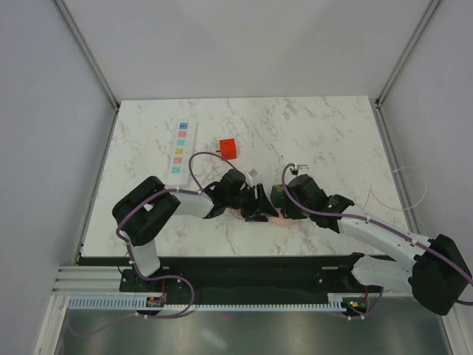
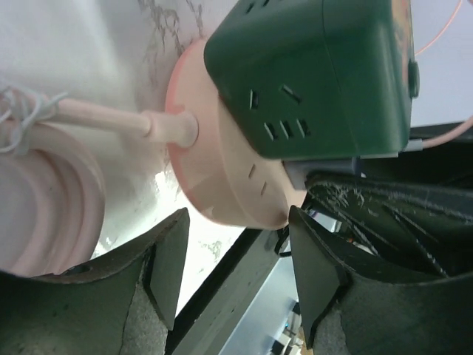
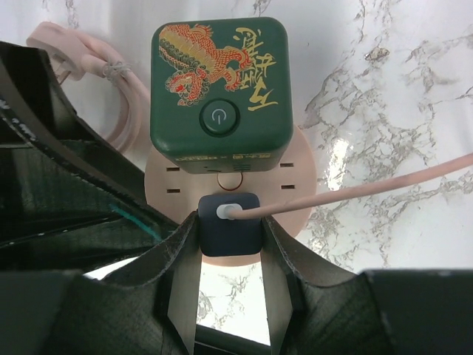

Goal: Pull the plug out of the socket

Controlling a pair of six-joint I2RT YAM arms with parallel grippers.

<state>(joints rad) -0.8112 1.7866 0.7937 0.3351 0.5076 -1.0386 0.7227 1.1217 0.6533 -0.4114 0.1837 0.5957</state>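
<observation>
Top view: my right tool (image 1: 281,209) and left tool (image 1: 256,209) meet mid-frame; a red-orange cube (image 1: 228,148) lies loose above them. Left wrist: left tool open, round pink socket base (image 2: 214,170) just above. Right wrist: right tool clamps the small dark blue plug (image 3: 230,225), seated in that base; pull-out runs toward the camera.

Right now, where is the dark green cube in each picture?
Top external: not visible, hidden between left end effector and right end effector.
Left wrist: green cube upper right, its slotted side showing.
Right wrist: top centre, dragon face toward the camera.
Shared landmark: the pink round base touching it.
</observation>
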